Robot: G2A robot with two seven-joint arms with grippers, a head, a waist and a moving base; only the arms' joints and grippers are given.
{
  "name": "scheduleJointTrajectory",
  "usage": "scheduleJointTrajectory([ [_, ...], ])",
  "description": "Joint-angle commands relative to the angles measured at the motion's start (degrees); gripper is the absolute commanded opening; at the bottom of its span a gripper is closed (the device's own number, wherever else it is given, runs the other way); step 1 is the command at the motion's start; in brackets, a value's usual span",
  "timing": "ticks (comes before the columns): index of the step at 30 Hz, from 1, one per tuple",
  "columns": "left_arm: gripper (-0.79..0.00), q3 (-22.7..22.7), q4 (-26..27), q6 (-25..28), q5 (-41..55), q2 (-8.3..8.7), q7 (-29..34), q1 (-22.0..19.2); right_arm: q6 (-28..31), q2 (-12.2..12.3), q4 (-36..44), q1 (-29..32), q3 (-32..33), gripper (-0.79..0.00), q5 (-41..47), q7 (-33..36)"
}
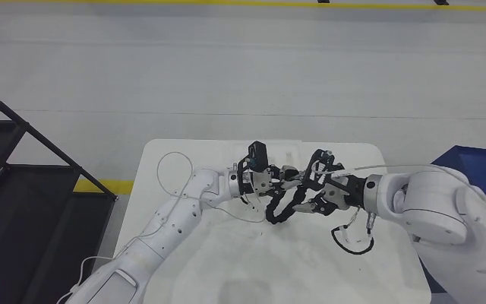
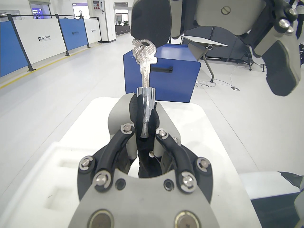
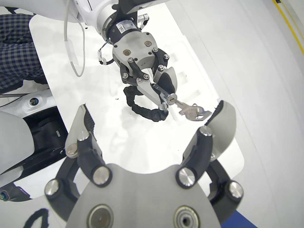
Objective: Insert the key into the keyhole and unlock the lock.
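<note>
1. Our left gripper (image 3: 159,90) clamps the lock (image 2: 146,100) above the table (image 1: 357,281); the key (image 2: 144,55) sits in its keyhole.
2. Our right gripper (image 2: 217,47) gapes wide, one pad (image 2: 152,17) at the key's head.
3. From the right wrist we also see the lock's black cable (image 3: 147,115) looping beneath it.

Dark print beside a small logo runs across a white barrier panel (image 2: 45,38) in the hall beyond the table. We see a like mark on the blue panel (image 2: 75,33) next to it. A white sticker (image 3: 125,26) with a square code sits on the wrist behind the left gripper (image 3: 167,96); its lines are too small to read.
</note>
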State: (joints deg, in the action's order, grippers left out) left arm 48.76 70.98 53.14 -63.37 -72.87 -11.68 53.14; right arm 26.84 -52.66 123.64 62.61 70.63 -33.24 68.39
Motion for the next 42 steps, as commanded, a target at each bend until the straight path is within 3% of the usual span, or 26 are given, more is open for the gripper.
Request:
scheduleJointTrajectory([
  [1,-0.785,-0.04,-0.02,-0.03,0.05,-0.08,0.11,-0.07,0.31,0.02,-0.10,-0.27,-0.80,0.000,-0.07,0.31],
  [18,-0.785,0.12,0.04,0.02,-2.05,-0.45,-1.73,-0.04,-0.53,0.57,-0.72,-2.78,-3.84,0.000,1.22,5.61],
  [24,-0.785,0.20,0.09,0.18,-3.02,-0.45,-1.86,0.27,-0.63,0.87,-0.04,-3.25,-2.82,0.000,-0.99,4.12],
  [33,-0.785,0.66,0.87,1.02,-4.42,-0.27,-1.36,0.57,7.84,1.50,-1.45,-4.33,-2.35,0.000,-3.66,1.21],
  [36,-0.785,0.79,0.80,1.50,-4.67,-0.20,-1.28,0.73,9.48,1.86,-2.26,-4.39,-2.72,-0.062,-5.29,-0.43],
  [41,-0.785,1.03,1.02,2.30,-4.68,-0.09,-0.49,0.80,11.95,2.68,-2.92,-4.47,-4.05,-0.394,-8.52,-2.90],
  [42,-0.785,1.16,1.15,2.42,-4.54,-0.06,-0.31,0.81,12.23,2.84,-2.98,-4.46,-4.19,-0.409,-8.76,-3.18],
])
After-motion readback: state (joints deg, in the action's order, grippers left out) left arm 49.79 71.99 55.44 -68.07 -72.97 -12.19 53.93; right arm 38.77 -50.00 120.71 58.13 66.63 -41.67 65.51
